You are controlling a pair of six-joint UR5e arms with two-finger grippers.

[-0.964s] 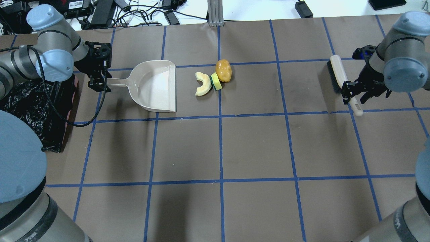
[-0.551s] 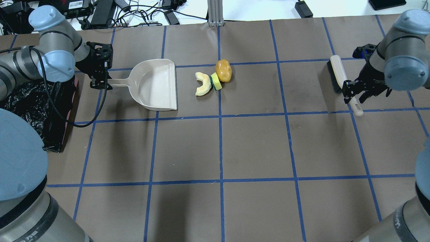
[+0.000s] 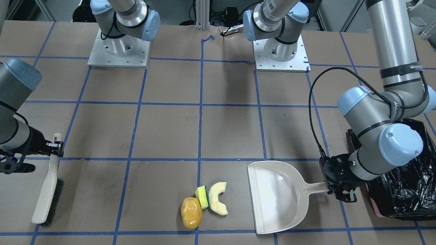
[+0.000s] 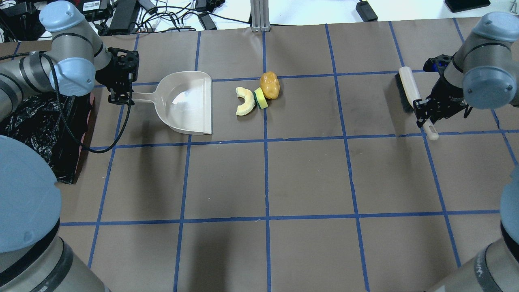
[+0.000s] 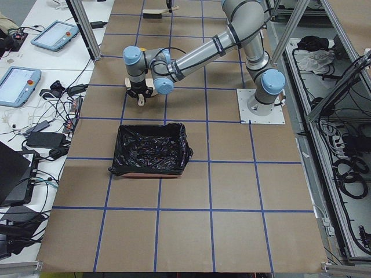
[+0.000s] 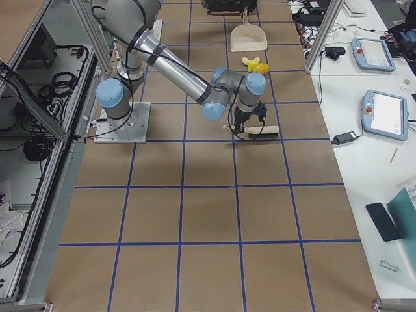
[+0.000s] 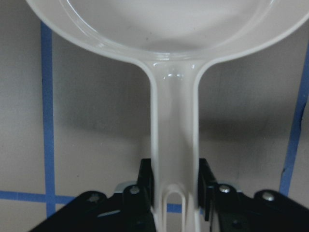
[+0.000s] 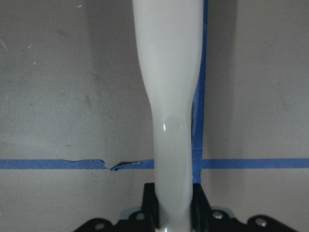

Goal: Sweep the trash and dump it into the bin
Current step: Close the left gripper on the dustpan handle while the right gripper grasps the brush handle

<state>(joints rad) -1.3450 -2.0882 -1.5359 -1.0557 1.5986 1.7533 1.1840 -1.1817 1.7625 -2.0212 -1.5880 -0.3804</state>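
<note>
With left end effector (image 7: 175, 187) pinching the dustpan (image 4: 188, 103) and right end effector (image 8: 174, 205) the brush (image 4: 407, 87), the trash (image 4: 259, 99) lies unswept near the dustpan.

The dustpan (image 4: 190, 101) is glossy plastic, the bin (image 3: 402, 194) crinkly shiny film, the table (image 4: 308, 174) matt paper.

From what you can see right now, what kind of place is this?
Most likely a robotics lab. The arms stand bolted on metal plates to a paper-covered table with a blue tape grid; control tablets and cables lie on side benches.
</note>
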